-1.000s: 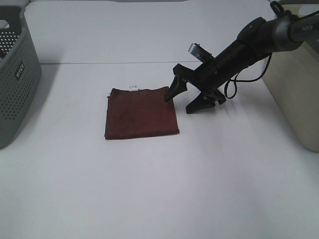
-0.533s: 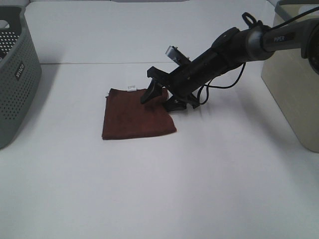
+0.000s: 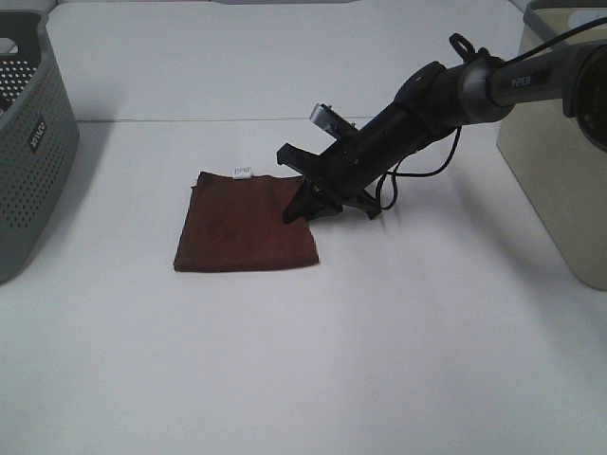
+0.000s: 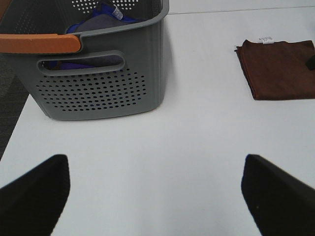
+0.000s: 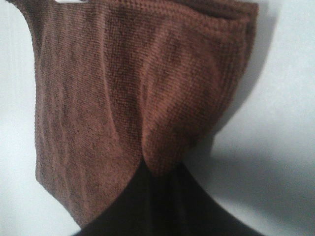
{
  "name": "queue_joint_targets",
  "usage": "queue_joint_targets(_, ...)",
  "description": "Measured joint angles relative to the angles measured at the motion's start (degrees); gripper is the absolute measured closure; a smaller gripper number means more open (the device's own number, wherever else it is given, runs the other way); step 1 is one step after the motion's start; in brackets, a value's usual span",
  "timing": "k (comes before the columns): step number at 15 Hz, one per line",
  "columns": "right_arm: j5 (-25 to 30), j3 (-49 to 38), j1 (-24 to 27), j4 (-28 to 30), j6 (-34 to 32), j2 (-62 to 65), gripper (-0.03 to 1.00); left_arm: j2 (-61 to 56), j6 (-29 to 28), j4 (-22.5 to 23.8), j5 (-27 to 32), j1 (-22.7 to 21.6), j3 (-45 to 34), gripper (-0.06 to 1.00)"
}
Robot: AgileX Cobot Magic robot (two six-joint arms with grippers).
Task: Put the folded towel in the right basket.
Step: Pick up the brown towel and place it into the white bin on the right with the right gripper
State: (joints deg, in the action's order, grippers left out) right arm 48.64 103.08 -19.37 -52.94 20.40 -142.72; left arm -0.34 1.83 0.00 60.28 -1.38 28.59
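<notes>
**Right claw clamped on the towel's far edge**

Pinches the brown towel (image 3: 242, 227) with the right claw (image 3: 302, 210), jaws closed on the edge farthest from the grey basket (image 3: 28, 161). Shows, in the right wrist view, the fabric gathered into a narrow fold that runs down into the dark jaws. Reaches in low on a slanted black arm (image 3: 427, 104) from the side away from the grey basket, with a black cable (image 3: 417, 171) looping beneath it.

Has the rest of the towel lying flat on the white counter (image 3: 379, 360), well apart from the grey basket, its small white tag (image 3: 244, 173) at the back edge. Can be seen square and folded, with only the gripped side puckered.

Holds the left claw (image 4: 155, 196) wide open over bare counter, near the grey basket, with the two dark fingers (image 4: 34, 196) far apart.

Reveals, inside the grey basket, some blue and purple cloth (image 4: 98, 19), and an orange bar (image 4: 39, 43) along the rim.

Finds the beige basket (image 3: 564, 161) at the counter's opposite end from the grey basket, beyond both towel and arm.
</notes>
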Motion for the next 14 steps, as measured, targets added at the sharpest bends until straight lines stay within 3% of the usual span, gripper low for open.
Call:
queue_joint_targets(4, 4.0, -0.3, 0.0, 6.2, -1.2, 6.4, 0.92, 0.0, 0.0, 0.0, 0.0, 0.0, 0.0, 0.06)
queue_joint_targets(8, 9.9, -0.3, 0.0, 22.6, -7.0, 19.8, 0.92, 0.0, 0.0, 0.0, 0.0, 0.0, 0.0, 0.06)
queue_joint_targets(12, 20.2, 7.0, 0.0, 46.0, -13.5, 24.2, 0.92, 0.0, 0.0, 0.0, 0.0, 0.0, 0.0, 0.06)
queue_joint_targets(14, 20.8, 11.0, 0.0, 51.3, -13.8, 24.6, 0.92, 0.0, 0.0, 0.0, 0.0, 0.0, 0.0, 0.06)
